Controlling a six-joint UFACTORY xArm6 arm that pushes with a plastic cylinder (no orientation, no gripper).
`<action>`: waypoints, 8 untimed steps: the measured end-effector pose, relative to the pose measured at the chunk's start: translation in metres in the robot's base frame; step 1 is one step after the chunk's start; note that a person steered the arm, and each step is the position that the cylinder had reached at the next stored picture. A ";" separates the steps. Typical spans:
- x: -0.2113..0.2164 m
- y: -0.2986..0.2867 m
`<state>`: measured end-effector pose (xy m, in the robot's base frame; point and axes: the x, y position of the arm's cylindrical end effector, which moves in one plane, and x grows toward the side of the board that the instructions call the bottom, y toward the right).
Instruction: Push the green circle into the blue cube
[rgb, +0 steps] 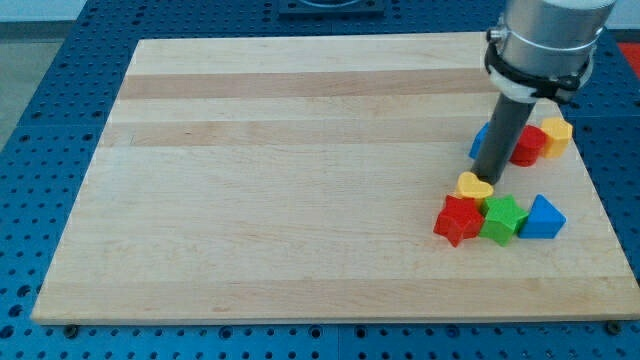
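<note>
Foreground: red star block (457, 219), green star-like block (501, 219) and blue triangle block (543, 218) sit in a touching row near the wooden board's (300, 180) bottom-right corner, closest to the camera.

Just behind: yellow heart block (474, 186) rests against the top of the red and green pair.

Tip: my tip (487, 179) stands at the yellow heart's upper right edge, touching or almost touching it; the rod rises toward the view's top right.

Pincer: none is fitted, so there is no opening to report and nothing is held; the arm ends in a plain rod.

Back cluster: a blue block (482, 140), likely the blue cube, shows only as a sliver to the left of the rod, beside a red block (527, 145) and a yellow block (556, 133).

Task's thing: no round green piece is plainly visible; the only green block in sight is the star-like one in the front row, touching the blue triangle.

Step in hand: by the look of it, positioning for the push.

Next move: it seems the tip must get to the round green piece, likely hidden behind the rod, and push it.
</note>
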<state>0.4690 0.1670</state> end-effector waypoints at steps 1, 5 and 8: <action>0.005 -0.038; -0.195 0.090; -0.233 0.178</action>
<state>0.2363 0.3454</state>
